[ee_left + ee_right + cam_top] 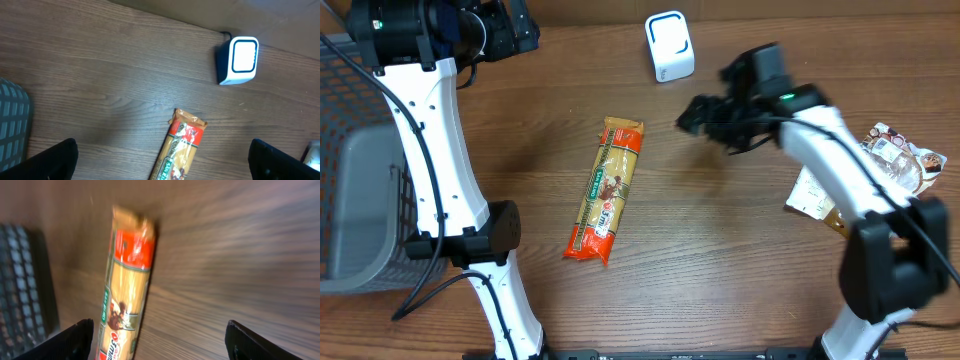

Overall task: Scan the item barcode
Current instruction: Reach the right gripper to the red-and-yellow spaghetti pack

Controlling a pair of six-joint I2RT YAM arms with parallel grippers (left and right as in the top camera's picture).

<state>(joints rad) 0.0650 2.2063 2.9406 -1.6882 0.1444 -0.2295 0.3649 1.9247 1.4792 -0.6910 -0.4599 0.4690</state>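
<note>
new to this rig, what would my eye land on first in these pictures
A long orange pasta packet lies flat and alone in the middle of the wooden table, slanted toward the far edge. Past its top end, a small white scanner stands at the far edge. The right hand hangs open and empty over the table, just right of the packet.

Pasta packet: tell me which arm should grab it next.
Probably right: the right gripper hangs open near the pasta packet; the left gripper sits farther off.
</note>
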